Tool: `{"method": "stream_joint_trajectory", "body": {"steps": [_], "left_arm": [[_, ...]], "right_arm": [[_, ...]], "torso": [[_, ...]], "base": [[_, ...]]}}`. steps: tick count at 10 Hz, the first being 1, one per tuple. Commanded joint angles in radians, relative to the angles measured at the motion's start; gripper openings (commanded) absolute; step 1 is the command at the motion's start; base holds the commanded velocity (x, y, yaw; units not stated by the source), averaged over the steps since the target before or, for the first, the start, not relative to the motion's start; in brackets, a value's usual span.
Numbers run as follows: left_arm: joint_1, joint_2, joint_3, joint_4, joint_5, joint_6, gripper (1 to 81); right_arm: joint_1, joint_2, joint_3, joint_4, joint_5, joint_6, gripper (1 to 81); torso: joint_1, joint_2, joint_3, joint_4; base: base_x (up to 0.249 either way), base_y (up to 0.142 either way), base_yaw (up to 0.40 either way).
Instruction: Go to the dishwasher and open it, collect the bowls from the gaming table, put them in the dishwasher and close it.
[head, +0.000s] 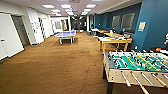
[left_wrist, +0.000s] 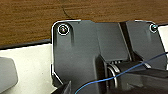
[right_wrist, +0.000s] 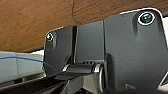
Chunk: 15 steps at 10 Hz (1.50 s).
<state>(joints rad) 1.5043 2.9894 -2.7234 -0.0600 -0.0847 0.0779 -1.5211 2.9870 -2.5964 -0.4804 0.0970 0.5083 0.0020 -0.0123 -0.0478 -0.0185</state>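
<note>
The gaming table (head: 113, 40), a long bench with a white top and yellowish edge, stood in the head view along the blue wall on the right, beyond the green-field foosball table (head: 136, 66) in the near right corner, with small bright items on its top too blurred to tell as bowls, and a blue ping-pong table (head: 65, 34) stood farther down the brown carpet (head: 55, 65). In the left wrist view, brown carpet lay beyond the robot's dark plate, and whether that end effector was clenched or released could not be told. The right wrist view likewise showed carpet past the plate, its end effector's state impossible to tell.
</note>
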Motion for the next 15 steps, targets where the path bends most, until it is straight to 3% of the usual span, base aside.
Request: {"method": "stream_joint_trajectory", "body": {"steps": [1, 8, 15], "left_arm": [[-0.048, -0.009, 0.004, -0.007, 0.051, 0.000, 81.1], [-0.048, -0.004, 0.002, -0.007, 0.051, 0.000, 81.1], [-0.048, 0.001, 0.004, -0.015, 0.052, 0.000, 81.1]], "right_arm": [[0.037, -0.001, 0.006, -0.018, -0.043, -0.004, 81.1], [0.034, -0.001, 0.004, -0.027, -0.043, -0.004, 81.1], [0.035, -0.006, 0.004, -0.035, -0.043, -0.004, 81.1]], "torso": [[0.000, 0.000, 0.000, 0.000], [-0.002, -0.001, 0.000, 0.000], [-0.002, -0.001, 0.000, 0.000]], "base": [[0.166, 0.118, 0.000], [0.152, 0.087, 0.000], [0.142, 0.000, 0.000]]}}
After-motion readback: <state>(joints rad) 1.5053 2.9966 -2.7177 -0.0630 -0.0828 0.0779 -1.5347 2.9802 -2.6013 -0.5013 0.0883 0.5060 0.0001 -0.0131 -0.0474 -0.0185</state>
